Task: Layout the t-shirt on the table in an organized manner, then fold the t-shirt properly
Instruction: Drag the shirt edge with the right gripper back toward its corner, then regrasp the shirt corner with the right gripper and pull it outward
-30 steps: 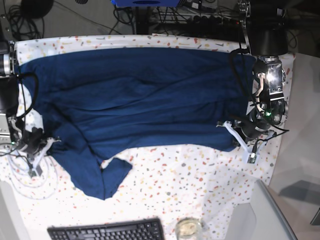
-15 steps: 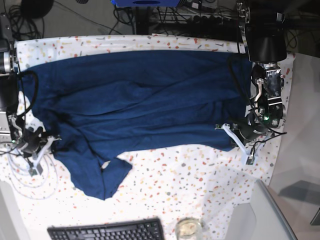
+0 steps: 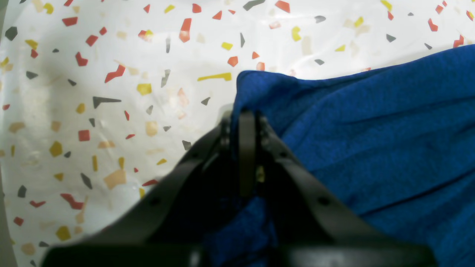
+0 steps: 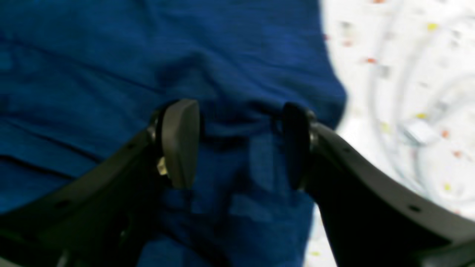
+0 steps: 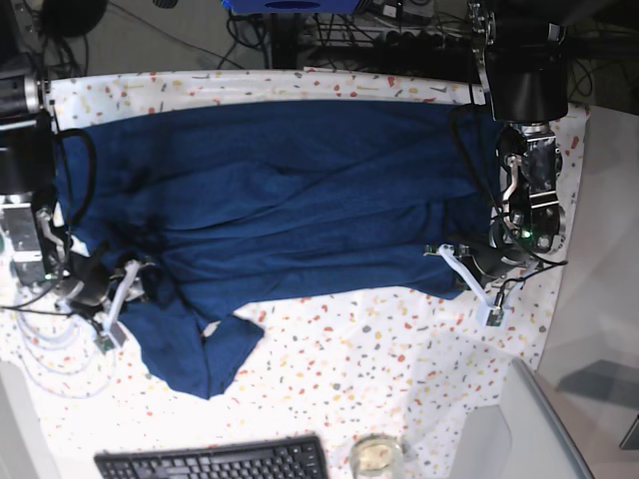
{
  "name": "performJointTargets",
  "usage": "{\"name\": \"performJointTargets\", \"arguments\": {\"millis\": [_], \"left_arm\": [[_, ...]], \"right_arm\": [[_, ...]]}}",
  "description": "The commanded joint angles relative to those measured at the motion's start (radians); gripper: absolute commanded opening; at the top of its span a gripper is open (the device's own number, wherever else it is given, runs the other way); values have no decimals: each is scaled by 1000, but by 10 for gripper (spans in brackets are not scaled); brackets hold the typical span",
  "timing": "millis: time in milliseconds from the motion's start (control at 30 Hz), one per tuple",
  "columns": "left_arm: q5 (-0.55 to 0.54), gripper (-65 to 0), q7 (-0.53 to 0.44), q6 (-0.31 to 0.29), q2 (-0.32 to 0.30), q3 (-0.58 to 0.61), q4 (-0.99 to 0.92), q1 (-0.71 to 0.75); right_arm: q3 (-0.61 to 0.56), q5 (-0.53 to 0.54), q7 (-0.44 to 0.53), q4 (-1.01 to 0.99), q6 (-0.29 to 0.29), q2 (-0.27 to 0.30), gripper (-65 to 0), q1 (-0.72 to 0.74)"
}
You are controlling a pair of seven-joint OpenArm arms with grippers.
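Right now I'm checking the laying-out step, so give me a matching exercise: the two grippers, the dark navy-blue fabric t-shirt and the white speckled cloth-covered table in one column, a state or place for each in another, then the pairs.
Things:
1. left gripper
2. right gripper
3. dark navy-blue fabric t-shirt
4. white speckled cloth-covered table

States:
A. lies spread out but wrinkled
B. jaws apart, over blue fabric
C. bears a shirt, bare along the near side
D. jaws closed, pinching a shirt edge

Pairs: 1-D, 2-B, 3-A, 4-C
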Motion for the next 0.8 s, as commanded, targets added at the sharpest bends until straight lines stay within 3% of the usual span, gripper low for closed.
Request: {"name": "performJointTargets", "arguments": {"millis": [0, 233, 333, 467, 567, 767], "left_arm": [[-1, -650, -18, -2, -6, -2, 17, -25], [-1, -650, -17, -2, -6, -2, 17, -25], [-1, -650, -15, -2, -6, -2, 19, -21], [-1, -650, -15, -2, -6, -2, 19, -21], [-1, -650, -15, -2, -6, -2, 19, -20], [-1, -650, -15, -2, -6, -2, 19, -20]], "right_arm": [[3, 5, 18, 13, 1, 20, -323, 34], [-88, 5, 30, -101, 1, 0, -330, 95], [-91, 5, 83, -150, 1, -10, -338, 112], [-89, 5, 112, -173, -7, -5, -513, 120], [-89, 5, 112, -175, -65, 14, -644, 124], [-83, 5, 112, -165, -85, 27, -650, 127]]}}
